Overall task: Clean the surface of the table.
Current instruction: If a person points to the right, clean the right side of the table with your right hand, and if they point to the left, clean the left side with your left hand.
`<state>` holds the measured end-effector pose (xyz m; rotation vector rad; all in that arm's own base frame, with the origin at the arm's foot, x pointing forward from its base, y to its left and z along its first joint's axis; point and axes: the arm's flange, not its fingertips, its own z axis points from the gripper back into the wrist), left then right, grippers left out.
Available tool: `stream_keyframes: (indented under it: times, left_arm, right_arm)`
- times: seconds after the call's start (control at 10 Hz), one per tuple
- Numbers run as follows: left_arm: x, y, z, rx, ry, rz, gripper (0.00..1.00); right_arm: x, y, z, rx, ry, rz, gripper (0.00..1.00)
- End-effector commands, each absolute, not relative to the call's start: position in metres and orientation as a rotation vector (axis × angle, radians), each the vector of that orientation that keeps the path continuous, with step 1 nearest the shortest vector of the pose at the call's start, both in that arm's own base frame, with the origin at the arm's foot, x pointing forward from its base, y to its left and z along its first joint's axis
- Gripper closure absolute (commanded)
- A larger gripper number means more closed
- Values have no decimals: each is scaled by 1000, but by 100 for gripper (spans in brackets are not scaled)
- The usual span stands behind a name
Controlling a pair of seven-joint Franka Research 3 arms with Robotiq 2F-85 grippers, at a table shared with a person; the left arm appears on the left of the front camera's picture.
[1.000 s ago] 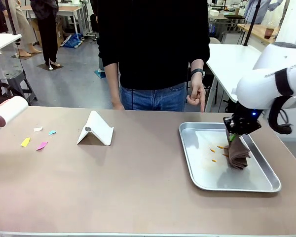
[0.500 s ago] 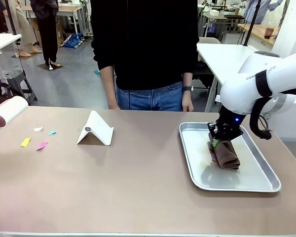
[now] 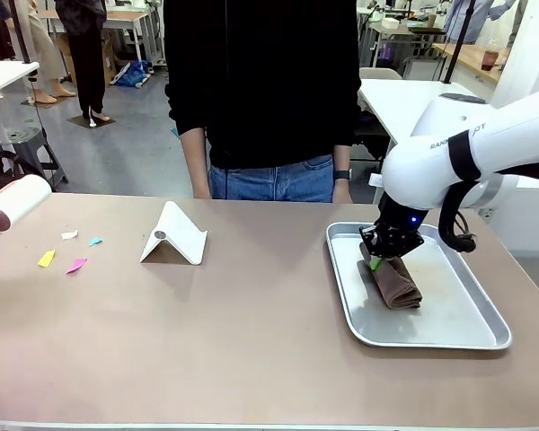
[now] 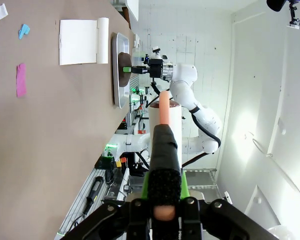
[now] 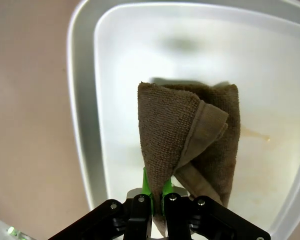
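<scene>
Table: fills the foreground of the front view, between the robot and a person standing at its far edge. The top is matte taupe-brown, smooth and dry-looking, with a pale front edge. Most of it is bare, with no visible smears or wet streaks.

Progress, as a judgement: the cleaning of the table itself looks barely begun, since the litter on its left part has not been picked up.

Tray: metal, sits on the right part of the table. Its floor shows only a faint yellowish mark in the right wrist view.

Stand: white, folded, left of centre, well apart from the tray.

Cloth: brown, folded, lying in the tray's near-left part. The right gripper has its pads pressed on the cloth's upper fold, pinching it.

Roller: white, at the left edge, above the table. The left gripper is clamped on its dark handle.

Scraps: four small paper bits (yellow, pink, white, blue) lie loose just beside each other, near the roller and left of the stand. They are what is left to clear.
</scene>
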<state>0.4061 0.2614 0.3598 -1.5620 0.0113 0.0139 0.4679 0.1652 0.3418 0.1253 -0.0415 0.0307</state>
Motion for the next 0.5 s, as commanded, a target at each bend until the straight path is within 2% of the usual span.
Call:
stream_keyframes:
  times: [0.0, 0.4]
  left_arm:
    - [401, 263, 363, -1567, 1, -6, 100]
    - [401, 263, 363, -1567, 1, -6, 100]
  right_arm:
    - [461, 178, 342, 177, -70, 75, 93]
    - [457, 190, 339, 116, -103, 124, 93]
